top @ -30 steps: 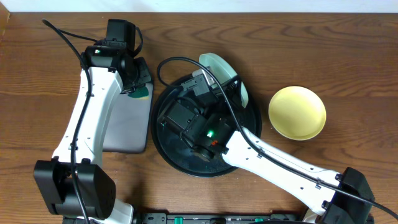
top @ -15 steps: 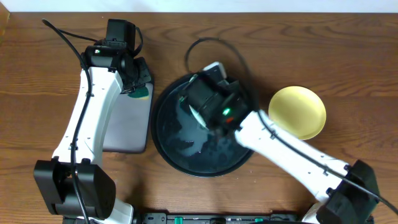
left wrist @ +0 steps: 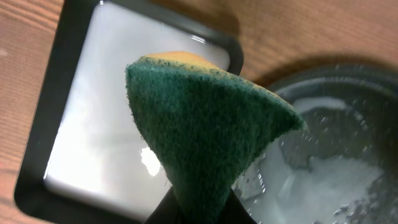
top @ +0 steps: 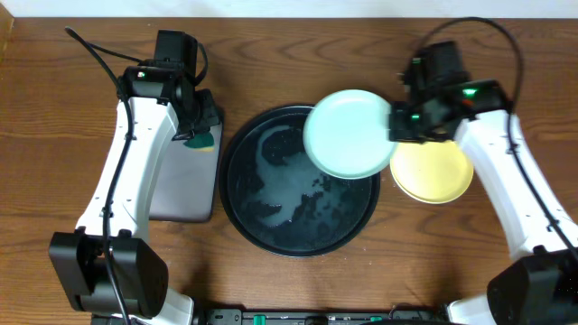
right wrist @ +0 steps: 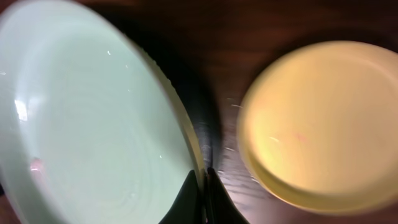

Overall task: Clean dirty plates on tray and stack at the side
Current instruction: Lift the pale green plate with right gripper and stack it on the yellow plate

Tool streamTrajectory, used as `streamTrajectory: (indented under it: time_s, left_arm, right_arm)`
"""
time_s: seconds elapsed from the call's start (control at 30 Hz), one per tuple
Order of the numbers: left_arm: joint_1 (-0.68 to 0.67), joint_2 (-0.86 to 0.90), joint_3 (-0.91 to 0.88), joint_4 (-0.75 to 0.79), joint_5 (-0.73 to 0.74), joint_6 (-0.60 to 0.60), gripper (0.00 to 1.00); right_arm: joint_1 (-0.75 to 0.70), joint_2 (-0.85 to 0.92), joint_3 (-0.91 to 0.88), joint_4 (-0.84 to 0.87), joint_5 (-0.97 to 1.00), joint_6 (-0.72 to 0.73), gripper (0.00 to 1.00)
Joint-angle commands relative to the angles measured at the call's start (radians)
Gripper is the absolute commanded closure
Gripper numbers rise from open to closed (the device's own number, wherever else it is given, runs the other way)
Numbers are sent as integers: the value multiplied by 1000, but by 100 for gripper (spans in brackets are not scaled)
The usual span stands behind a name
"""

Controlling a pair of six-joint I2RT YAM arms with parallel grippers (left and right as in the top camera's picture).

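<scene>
Counting first: two plates in view, one mint-green plate (top: 348, 134) and one yellow plate (top: 438, 176); one round black tray (top: 248, 230); one grey rectangular tray (top: 181, 185); one sponge (top: 200, 140); two white arms with black cables.

Right fingers (top: 396, 122) are closed tight on the right rim of the mint-green plate, carrying it clear of the desk. From overhead it sits over the round black tray's upper right rim and covers the yellow plate's left edge. Yellow plate lies flat on the desk, just right of the round black tray.

Left fingers (left wrist: 198, 208) are clamped on the sponge, green scrub face toward the camera, a strip of yellow along its top edge. It hangs over the right end of the grey rectangular tray, close to the round black tray.

Round black tray is glossy, with a white film (top: 280, 171) smeared across the floor; no plate rests in it.

Desk (top: 72, 90) is dark brown wood grain. Nothing of the room shows beyond it, only a thin pale strip at the top of the overhead view and dark hardware (top: 298, 318) at the bottom edge.

Hard to read: the right wrist view is blurred, so fingertips and plate rim smear together. The left arm hides the grey rectangular tray's left side. The sponge hides nearly all of the left fingers. The mint-green plate does not touch the yellow plate.
</scene>
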Motion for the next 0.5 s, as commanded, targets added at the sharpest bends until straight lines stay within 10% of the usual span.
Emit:
streamTrajectory:
  time_s: [0.0, 0.47]
  left_arm:
    - [10, 26, -6, -22, -13, 48, 93]
    - [43, 34, -13, -23, -17, 49, 93]
  right_arm:
    - [-137, -20, 1, -85, -11, -17, 99]
    - [-422, -20, -114, -121, 164, -16, 99]
